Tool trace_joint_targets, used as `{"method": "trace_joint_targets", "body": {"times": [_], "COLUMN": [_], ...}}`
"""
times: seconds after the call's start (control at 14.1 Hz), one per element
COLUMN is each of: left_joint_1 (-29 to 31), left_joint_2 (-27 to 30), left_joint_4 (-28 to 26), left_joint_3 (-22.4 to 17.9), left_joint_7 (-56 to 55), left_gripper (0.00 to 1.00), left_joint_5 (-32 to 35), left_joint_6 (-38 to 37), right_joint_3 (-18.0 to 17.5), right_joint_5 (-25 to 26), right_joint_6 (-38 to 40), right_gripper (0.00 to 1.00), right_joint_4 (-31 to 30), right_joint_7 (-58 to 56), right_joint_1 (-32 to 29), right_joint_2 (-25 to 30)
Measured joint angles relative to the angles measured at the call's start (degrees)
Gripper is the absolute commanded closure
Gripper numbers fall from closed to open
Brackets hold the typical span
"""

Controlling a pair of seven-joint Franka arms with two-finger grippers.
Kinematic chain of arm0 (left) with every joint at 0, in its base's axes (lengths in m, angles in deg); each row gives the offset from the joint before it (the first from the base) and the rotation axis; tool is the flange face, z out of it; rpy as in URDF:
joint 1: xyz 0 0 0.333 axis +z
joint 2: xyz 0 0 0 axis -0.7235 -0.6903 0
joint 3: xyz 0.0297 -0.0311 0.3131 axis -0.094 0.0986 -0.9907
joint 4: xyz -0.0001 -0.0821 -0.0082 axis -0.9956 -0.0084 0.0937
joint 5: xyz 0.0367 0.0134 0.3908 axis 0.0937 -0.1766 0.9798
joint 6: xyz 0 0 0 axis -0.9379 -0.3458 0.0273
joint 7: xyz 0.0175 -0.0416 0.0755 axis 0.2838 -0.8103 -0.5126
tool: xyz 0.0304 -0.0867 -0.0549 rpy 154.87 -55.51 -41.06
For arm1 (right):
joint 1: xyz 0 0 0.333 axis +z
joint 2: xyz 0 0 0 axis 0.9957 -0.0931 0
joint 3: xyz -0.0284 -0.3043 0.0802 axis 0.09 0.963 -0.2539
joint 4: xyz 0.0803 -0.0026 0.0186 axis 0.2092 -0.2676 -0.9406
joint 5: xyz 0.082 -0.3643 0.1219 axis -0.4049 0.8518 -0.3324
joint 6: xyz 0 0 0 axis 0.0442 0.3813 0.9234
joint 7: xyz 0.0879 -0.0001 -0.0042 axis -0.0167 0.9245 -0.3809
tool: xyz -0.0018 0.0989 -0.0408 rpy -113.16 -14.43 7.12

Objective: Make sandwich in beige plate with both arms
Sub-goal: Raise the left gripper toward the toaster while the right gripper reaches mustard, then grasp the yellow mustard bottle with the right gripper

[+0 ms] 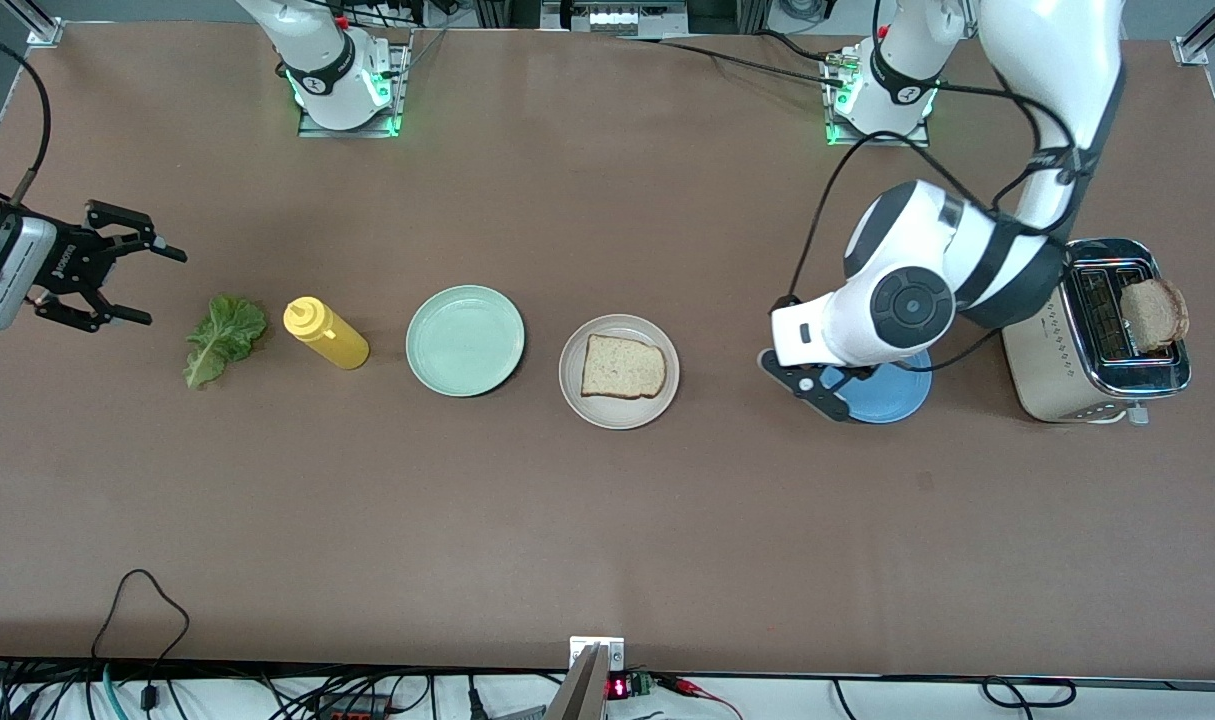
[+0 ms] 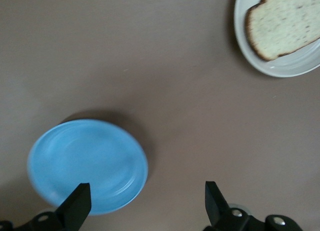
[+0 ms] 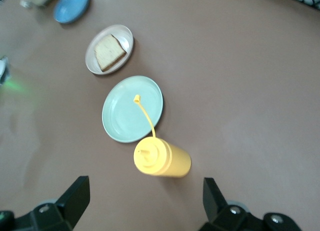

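Note:
Of the sandwich, one bread slice (image 1: 622, 367) lies flat on the beige plate (image 1: 619, 421). The green lettuce leaf (image 1: 224, 337) lies on the table toward the right arm's end. A second toasted slice (image 1: 1154, 313) stands in the toaster (image 1: 1067, 385). My left gripper (image 1: 812, 388) hangs open and empty over the edge of the blue plate (image 1: 897, 400), between the beige plate (image 2: 280, 67) and the toaster. Its wrist view shows the blue plate (image 2: 87, 163) and the table between its fingers. My right gripper (image 1: 162, 288) is open and empty beside the lettuce.
A yellow squeeze bottle (image 1: 325, 333) stands upright between the lettuce and a mint-green plate (image 1: 465, 340). The right wrist view looks along the row: bottle (image 3: 162, 158), mint-green plate (image 3: 122, 121), beige plate (image 3: 95, 65), blue plate (image 3: 71, 6).

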Motion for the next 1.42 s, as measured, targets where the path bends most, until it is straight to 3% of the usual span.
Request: {"method": "trace_joint_targets", "body": {"times": [0.21,0.5,0.71,0.85,1.0,1.21,1.42], "left_joint_1": [3.17,7.17,5.98,2.72,1.39,1.60,1.56], "left_joint_2": [1.85,2.77,5.55,9.23,13.89,22.08,25.32], "left_joint_4": [6.99,16.61,19.48,17.79,12.42,0.57,-4.71], "left_joint_3": [-0.37,-0.61,-5.15,-11.83,-16.23,-18.53,-18.64], "left_joint_7": [0.05,0.05,-3.67,-6.12,-6.72,-6.78,-7.01], "left_gripper": [0.00,0.00,0.00,0.00,0.00,0.00,0.00], "left_joint_5": [1.85,3.04,2.24,-2.03,-5.00,-5.61,-5.66], "left_joint_6": [-7.11,-15.06,-16.93,-16.77,-12.54,-3.06,-2.94], "right_joint_3": [0.03,0.04,0.04,0.03,0.03,-0.04,-0.74], "right_joint_5": [-9.84,-18.69,-24.22,-26.78,-28.56,-31.42,-32.05], "right_joint_6": [-1.39,-1.21,1.60,4.16,5.74,7.68,8.24], "right_gripper": [0.00,0.00,0.00,0.00,0.00,0.00,0.00], "right_joint_4": [-4.89,-6.37,-6.58,-6.59,-6.55,-6.42,-5.51], "right_joint_7": [-16.17,-37.29,-49.74,-55.64,-60.99,-68.86,-73.34], "right_joint_1": [-3.11,-5.56,-6.57,-7.20,-7.74,-7.98,-7.95], "right_joint_2": [-2.82,-10.64,-17.84,-22.35,-26.56,-32.49,-35.59]}}
